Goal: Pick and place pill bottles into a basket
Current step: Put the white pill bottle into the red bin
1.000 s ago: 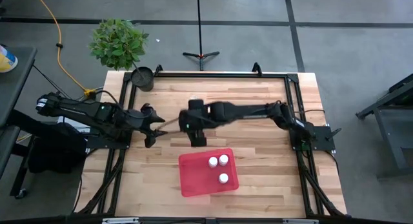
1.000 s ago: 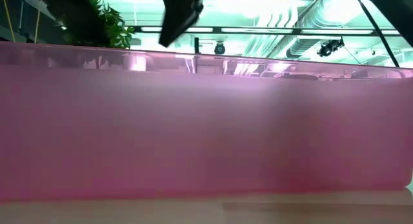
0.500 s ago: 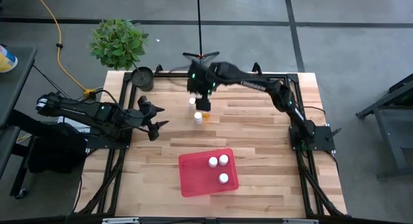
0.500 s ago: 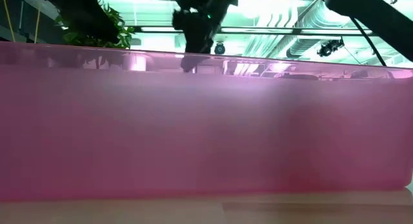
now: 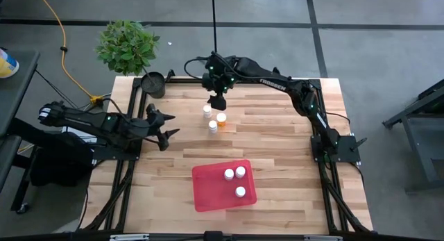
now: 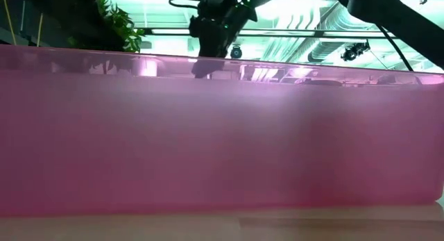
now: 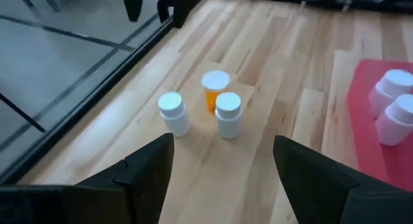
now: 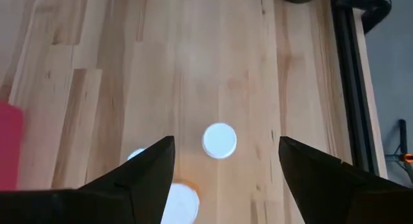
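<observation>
1. Low view almost wholly blocked by red basket (image 6: 222,130) wall; contents hidden there.
2. Three pill bottles (image 5: 234,179) inside basket (image 5: 208,192), lower centre; three more (image 5: 213,119) standing clustered on worktop (image 5: 277,144), upper centre.
3. Right pincer (image 5: 218,102) just above cluster, spread wide, empty.
4. Left pincer (image 5: 168,124) at left, wide, empty.
5. Black pot (image 5: 153,83) and plant (image 5: 127,45) upper left.

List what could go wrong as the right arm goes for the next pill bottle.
1. The three pill bottles on the table, two pale and one amber, stand tightly clustered; the open right gripper above them could knock over a neighbour.
2. Three bottles already crowd one side of the red basket; another dropped there might tip them.
</observation>
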Controlling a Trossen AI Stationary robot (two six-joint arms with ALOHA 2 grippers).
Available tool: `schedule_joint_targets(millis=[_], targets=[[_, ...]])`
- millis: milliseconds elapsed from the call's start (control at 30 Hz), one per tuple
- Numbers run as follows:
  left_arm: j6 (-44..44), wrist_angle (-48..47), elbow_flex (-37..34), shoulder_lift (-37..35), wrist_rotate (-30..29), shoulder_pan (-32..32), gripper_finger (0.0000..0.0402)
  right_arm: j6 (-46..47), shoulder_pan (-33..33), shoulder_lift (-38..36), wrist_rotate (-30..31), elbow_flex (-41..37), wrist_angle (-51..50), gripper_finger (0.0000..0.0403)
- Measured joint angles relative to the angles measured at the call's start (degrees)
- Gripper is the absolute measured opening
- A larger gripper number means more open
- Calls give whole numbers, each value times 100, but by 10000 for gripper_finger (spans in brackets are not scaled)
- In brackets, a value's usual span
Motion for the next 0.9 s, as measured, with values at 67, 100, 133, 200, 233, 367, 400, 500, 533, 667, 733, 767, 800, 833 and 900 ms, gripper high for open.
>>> schedule_joint_targets(millis=[67, 100, 133, 200, 233, 367, 400, 500, 533, 667, 733, 767, 800, 833, 900], targets=[[-147, 67, -171, -187, 88, 0, 298, 76, 8, 24, -12, 2, 40, 267], [-210, 190, -249, -257, 127, 0, 298, 78, 17, 74, 3, 4, 42, 267], [-232, 301, -314, -320, 143, 0, 298, 66, 37, 109, 13, 4, 26, 267], [-230, 359, -414, -382, 165, 0, 298, 54, 41, 257, 46, 2, 4, 267], [-230, 376, -427, -382, 204, 0, 298, 54, 42, 327, 47, 0, -2, 267], [-217, 400, -479, -393, 271, 0, 298, 54, 45, 587, 71, 0, 30, 267], [-184, 404, -517, -391, 308, 0, 298, 60, 45, 645, 66, 0, 44, 267], [-75, 483, -703, -391, 356, -2, 298, 63, 45, 810, 76, -2, 60, 267], [-57, 581, -773, -391, 360, 0, 298, 70, 45, 837, 83, -2, 74, 267], [-6, 1029, -1105, -391, 377, 0, 298, 191, 44, 867, 56, 2, 210, 267], [46, 1247, -1285, -391, 390, 0, 298, 222, 32, 897, -6, 2, 219, 267], [52, 1346, -1354, -391, 399, 0, 298, 227, 32, 918, -12, -2, 202, 267], [52, 1416, -1407, -390, 413, 0, 298, 232, 32, 932, -14, 0, 246, 267], [51, 1431, -1448, -391, 417, 0, 298, 271, 32, 933, -24, 0, 294, 267], [16, 1436, -1516, -391, 426, 0, 298, 342, 32, 933, -55, 0, 324, 267]])
